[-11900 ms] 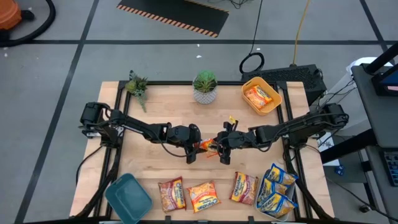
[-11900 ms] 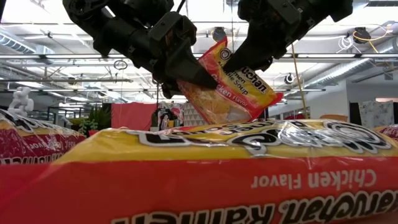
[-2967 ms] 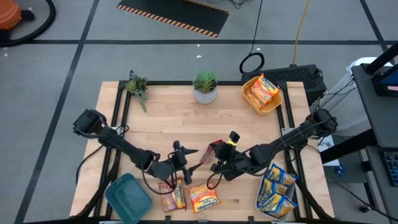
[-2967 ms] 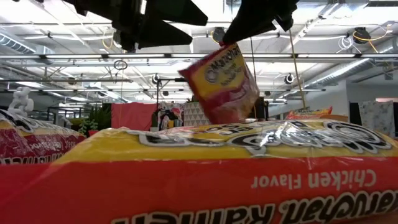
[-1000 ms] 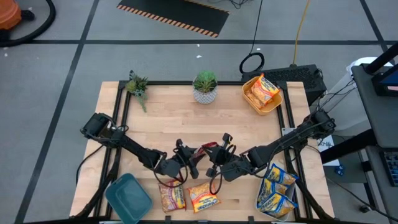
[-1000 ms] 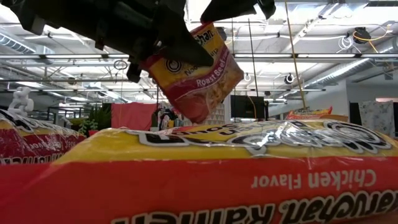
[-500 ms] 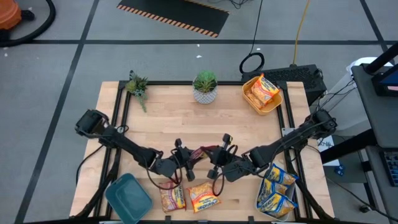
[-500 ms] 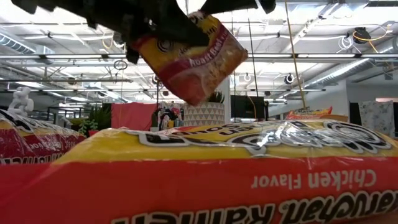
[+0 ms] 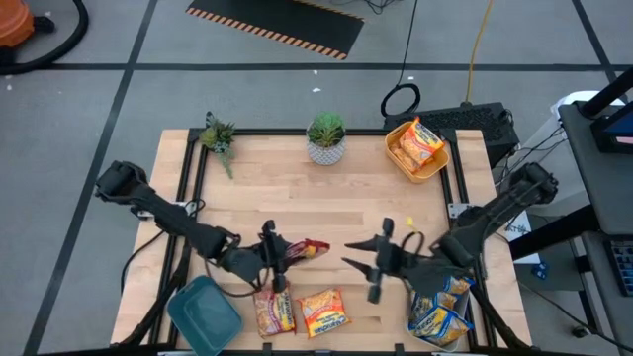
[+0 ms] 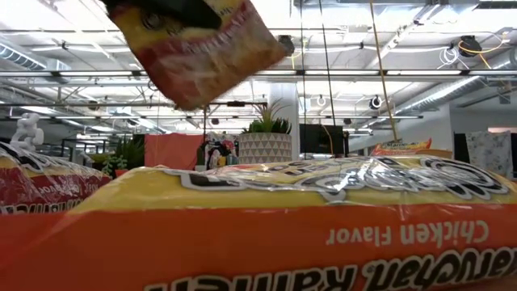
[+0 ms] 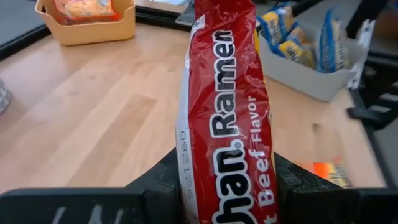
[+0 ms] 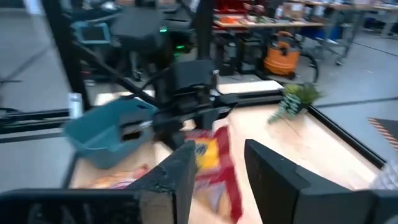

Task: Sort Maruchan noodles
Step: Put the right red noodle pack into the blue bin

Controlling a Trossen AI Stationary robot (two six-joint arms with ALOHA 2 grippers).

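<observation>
Lighting was bright and even, from ceiling strip lights. Shadows on the table were soft. The right wrist view showed motion blur.

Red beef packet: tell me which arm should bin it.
Left. Its hand already grips the red packet, close to the teal bin; the right hand is open and empty.

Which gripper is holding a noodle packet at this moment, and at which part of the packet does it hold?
The left gripper holds the red packet, clamped at one short end. The right gripper is open and holds nothing.
</observation>
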